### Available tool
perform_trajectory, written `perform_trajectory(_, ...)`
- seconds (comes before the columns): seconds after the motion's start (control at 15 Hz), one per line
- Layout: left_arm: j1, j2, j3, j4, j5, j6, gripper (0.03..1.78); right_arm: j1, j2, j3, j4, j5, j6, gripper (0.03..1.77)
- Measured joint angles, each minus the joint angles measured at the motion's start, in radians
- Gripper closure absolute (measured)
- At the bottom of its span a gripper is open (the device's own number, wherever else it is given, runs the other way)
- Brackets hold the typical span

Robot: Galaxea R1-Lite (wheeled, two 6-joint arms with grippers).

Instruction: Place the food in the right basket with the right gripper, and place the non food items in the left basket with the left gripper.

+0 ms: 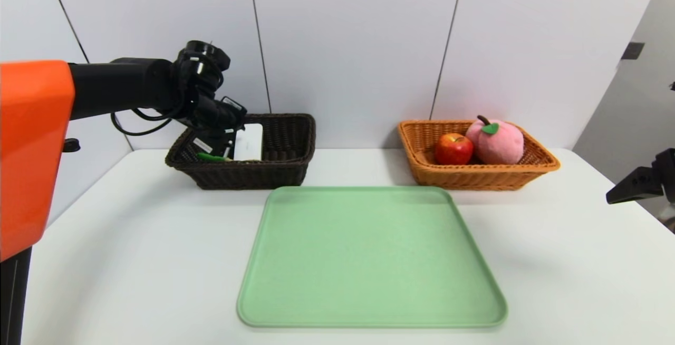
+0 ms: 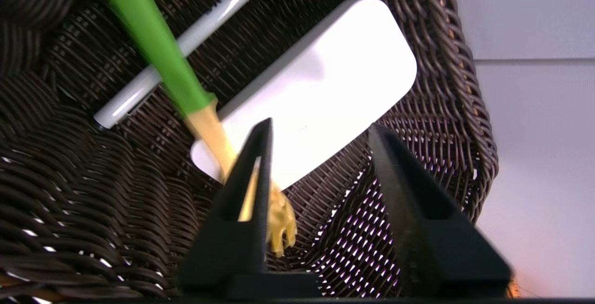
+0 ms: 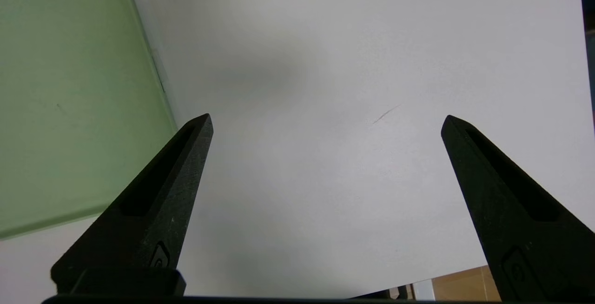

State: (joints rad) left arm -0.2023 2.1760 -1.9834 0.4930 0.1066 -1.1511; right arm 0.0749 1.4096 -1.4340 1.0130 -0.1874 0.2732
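Left gripper (image 2: 316,155) sits inside the dark basket (image 1: 285,171), jaws parted, no grip; the green brush (image 2: 153,43) lies against one finger (image 2: 253,178), its long axis running away from the hand, across a pen (image 2: 135,90), beside a white case (image 2: 325,85). Right gripper (image 3: 325,122) is parked wide over bare table (image 3: 372,62).

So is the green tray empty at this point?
Empty: the head view shows the green tray bare, nothing resting on it.
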Motion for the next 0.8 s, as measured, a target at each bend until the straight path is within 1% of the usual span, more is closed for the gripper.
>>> perform_trajectory(0.13, -0.001, 0.0, 0.0, 0.0, -0.023, 0.003, 0.8, 0.002, 0.0, 0.0, 0.0, 0.0, 0.0, 0.1)
perform_trajectory(0.27, 0.0, -0.011, 0.0, 0.0, -0.023, 0.02, 0.65, 0.003, 0.0, 0.0, 0.0, 0.0, 0.0, 0.1)
perform_trajectory(0.4, -0.002, -0.059, 0.0, -0.01, -0.021, 0.078, 0.52, 0.005, 0.0, 0.0, -0.002, -0.001, 0.001, 0.1)
perform_trajectory(0.47, -0.003, -0.1, 0.0, -0.027, -0.021, 0.134, 0.47, 0.006, 0.0, 0.0, -0.001, -0.001, 0.001, 0.1)
perform_trajectory(0.53, -0.004, -0.143, 0.0, -0.043, -0.02, 0.21, 0.43, 0.008, 0.0, 0.0, -0.002, 0.0, 0.0, 0.1)
perform_trajectory(0.6, -0.006, -0.184, 0.0, -0.056, -0.019, 0.313, 0.39, 0.01, 0.0, 0.0, -0.011, 0.0, -0.001, 0.1)
perform_trajectory(0.73, -0.007, -0.259, 0.002, -0.071, -0.018, 0.576, 0.33, 0.019, -0.001, 0.0, -0.043, 0.005, -0.007, 0.1)
perform_trajectory(0.8, -0.007, -0.299, 0.016, -0.075, -0.016, 0.745, 0.3, 0.029, -0.002, 0.0, -0.063, 0.007, -0.009, 0.1)
